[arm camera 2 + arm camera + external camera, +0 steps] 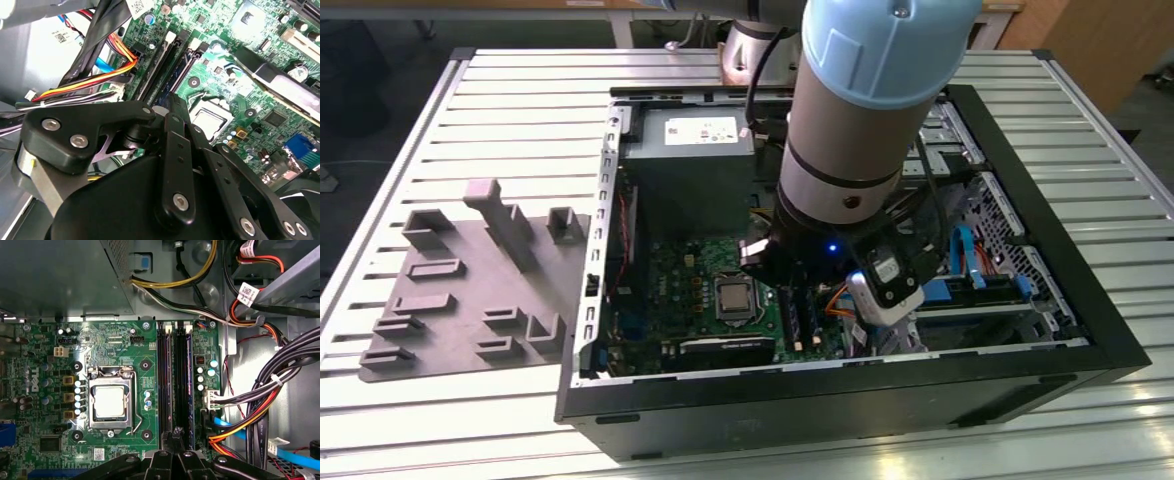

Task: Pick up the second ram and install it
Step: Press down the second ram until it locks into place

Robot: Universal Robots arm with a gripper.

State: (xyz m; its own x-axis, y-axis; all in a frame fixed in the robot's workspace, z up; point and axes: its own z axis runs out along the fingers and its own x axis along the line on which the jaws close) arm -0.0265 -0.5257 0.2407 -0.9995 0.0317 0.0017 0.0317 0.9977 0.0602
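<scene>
The arm [861, 110] reaches down into an open computer case [1067, 330] that lies on a slatted metal table [520, 100]. Its gripper [172, 437] hangs low over the green motherboard [120, 340], right above the memory slots [165, 375] that run beside the processor socket [110, 402]. In both wrist views the black fingers [175, 107] come together to a narrow point over the slots, and they pinch nothing between them. The second ram [188, 385], a thin dark board, stands on edge in one of the slots, near the bundle of coloured cables [260, 410]; whether the fingers touch its top edge cannot be told. In the second wrist view the same slots [167, 62] run away from the fingertips toward the far edge of the board. To the exterior view's left of the case, a grey plastic tray [454, 300] with upright blocks lies on the table, well apart from the arm.
</scene>
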